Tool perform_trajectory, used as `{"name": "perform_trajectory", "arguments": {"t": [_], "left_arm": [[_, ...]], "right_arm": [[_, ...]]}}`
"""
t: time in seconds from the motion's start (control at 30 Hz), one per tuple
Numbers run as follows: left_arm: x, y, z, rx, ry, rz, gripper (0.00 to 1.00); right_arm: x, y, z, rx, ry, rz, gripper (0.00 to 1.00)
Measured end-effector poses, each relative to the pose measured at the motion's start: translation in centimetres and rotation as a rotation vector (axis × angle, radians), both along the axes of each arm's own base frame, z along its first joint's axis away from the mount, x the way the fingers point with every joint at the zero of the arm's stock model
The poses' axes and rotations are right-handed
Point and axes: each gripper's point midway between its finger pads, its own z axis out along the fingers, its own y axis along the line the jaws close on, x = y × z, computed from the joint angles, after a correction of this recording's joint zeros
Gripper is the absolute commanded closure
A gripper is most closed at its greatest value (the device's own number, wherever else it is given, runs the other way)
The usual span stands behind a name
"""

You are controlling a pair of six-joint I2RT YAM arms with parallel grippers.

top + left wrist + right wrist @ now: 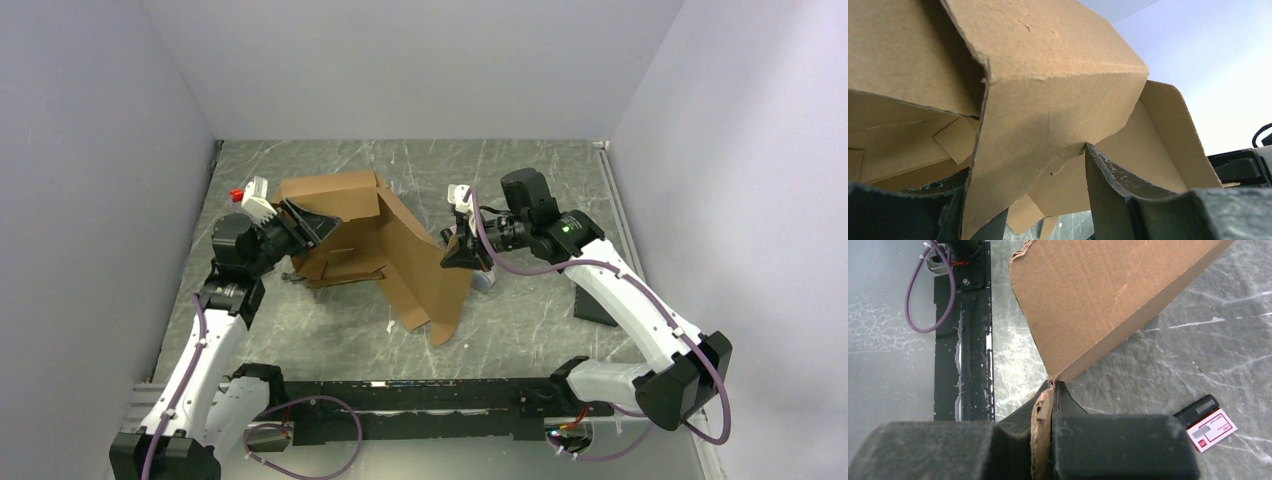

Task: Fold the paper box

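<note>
The paper box (400,250) is a brown cardboard sheet, partly folded, standing up off the middle of the table with one long panel sloping down toward the near edge. My left gripper (305,225) is at the box's left side, part shut. In the left wrist view a bent flap (1048,100) fills the gap of the left gripper (1023,165), and the right fingertip (1098,165) touches the flap's edge. My right gripper (458,255) is at the box's right edge, shut on it. In the right wrist view the cardboard edge (1042,430) is pinched in the right gripper (1053,390).
A black pad (595,305) lies right of the box beside my right arm. A small red-and-white card with a black piece (1210,426) lies on the table near the right gripper. The black base rail (420,405) runs along the near edge. Walls enclose the table.
</note>
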Motion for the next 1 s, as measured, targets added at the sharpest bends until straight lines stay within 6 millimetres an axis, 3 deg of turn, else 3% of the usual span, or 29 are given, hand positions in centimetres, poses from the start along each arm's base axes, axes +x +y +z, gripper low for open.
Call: {"name": "perform_trajectory", "arguments": {"t": [0.37,0.6,0.7,0.8,1.0], "left_arm": [[-0.1,0.0,0.0,0.000,0.001,-0.001,0.41],[-0.4,0.1,-1.0,0.020,0.037,-0.007,0.11],[-1.2,0.3,-1.4,0.041,0.067,-0.003,0.05],[-2.1,0.7,-0.5,0.066,0.054,0.011,0.05],[-4.2,2.1,3.5,0.144,-0.042,0.057,0.05]], "right_arm": [[0.5,0.2,-1.6,-0.014,0.037,-0.014,1.00],[1.5,0.0,-1.8,-0.037,0.014,-0.063,1.00],[2.1,-0.2,-1.8,-0.047,-0.001,-0.091,1.00],[2.6,-0.3,-1.9,-0.055,-0.015,-0.114,1.00],[3.0,-0.5,-2.0,-0.065,-0.022,-0.137,1.00]]}}
